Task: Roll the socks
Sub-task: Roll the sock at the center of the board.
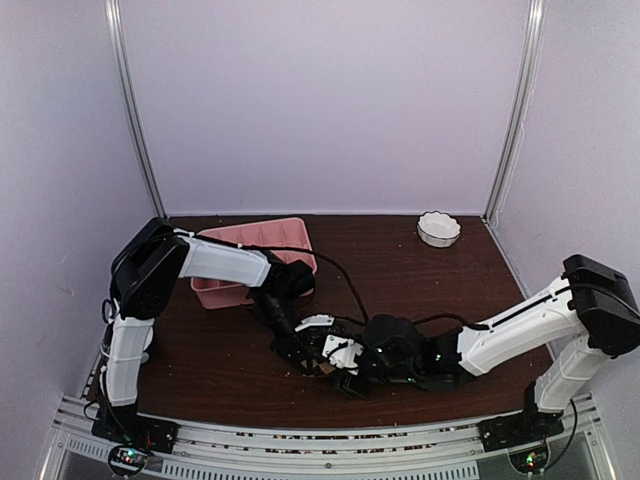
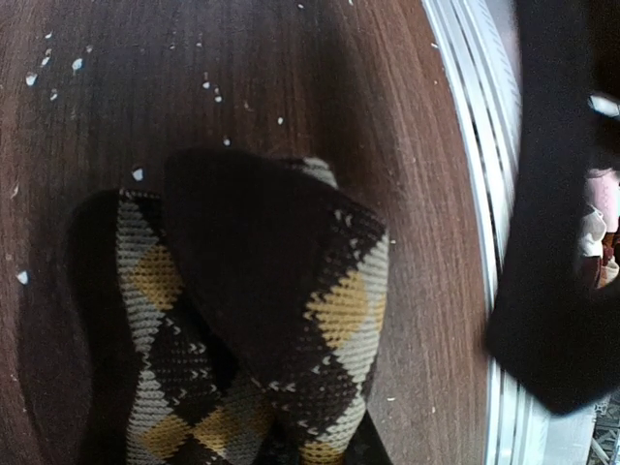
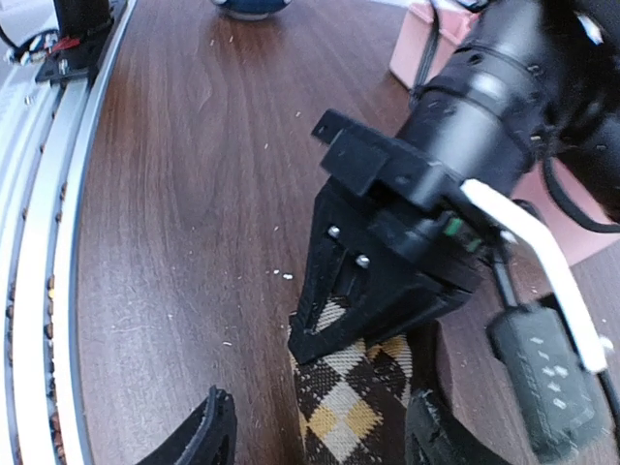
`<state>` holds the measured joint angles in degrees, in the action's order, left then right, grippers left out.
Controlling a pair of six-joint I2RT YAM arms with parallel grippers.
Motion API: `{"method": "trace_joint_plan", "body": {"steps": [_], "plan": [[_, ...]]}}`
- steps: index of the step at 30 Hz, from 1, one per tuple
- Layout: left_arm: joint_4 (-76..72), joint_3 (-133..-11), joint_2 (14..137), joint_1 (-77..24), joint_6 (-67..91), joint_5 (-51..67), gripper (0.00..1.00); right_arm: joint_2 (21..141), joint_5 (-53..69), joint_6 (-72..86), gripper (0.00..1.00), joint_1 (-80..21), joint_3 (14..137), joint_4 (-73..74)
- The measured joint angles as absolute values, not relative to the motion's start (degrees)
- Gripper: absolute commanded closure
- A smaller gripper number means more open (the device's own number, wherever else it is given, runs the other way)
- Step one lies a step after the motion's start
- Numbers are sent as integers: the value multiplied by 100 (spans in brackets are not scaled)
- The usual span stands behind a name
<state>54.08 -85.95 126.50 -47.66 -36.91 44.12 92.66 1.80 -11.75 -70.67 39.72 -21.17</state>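
Sock: checkered sock (image 3: 351, 412) runs lengthwise away from your right claw (image 3: 320, 418), by the worktop's (image 3: 194, 194) near edge.
Right claw: released, straddling it.
Left claw (image 3: 325, 334): clenched on its far end.

Near the middle of the near edge we see little room. The left gripper (image 1: 303, 347) and the right gripper (image 1: 342, 366) meet there over the checkered sock (image 3: 354, 407). The pink tray (image 1: 262, 236) blocks the far left, and the white bowl (image 1: 438, 228) stands in the far right corner. Between tray and bowl the table (image 1: 390, 275) gives free passage. The near left holds another bowl, though the left arm partly hides it.
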Motion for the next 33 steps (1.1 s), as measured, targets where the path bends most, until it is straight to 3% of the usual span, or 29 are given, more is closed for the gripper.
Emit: {"method": "trace_joint_plan", "body": {"steps": [7, 12, 18, 21, 33], "plan": [[5498, -8608, 12676, -4768, -3695, 4460, 97, 9926, 489, -1588, 50, -6862, 4362, -1732], [5621, -8680, 12731, -4768, -3704, 4488, 92, 10243, 742, -1667, 69, -6687, 4521, -1579], [5747, -8683, 12731, -4766, -3872, 4550, 68, 10363, 1033, -1551, 85, -6606, 4565, -1623], [5815, -8602, 12648, -4766, -4058, 4591, 47, 10422, 1205, -1433, 90, -6563, 4611, -1656], [4580, -7129, 10774, -4501, -4178, 3479, 44, 10739, 2121, -311, 96, -6394, 5258, -998]]}}
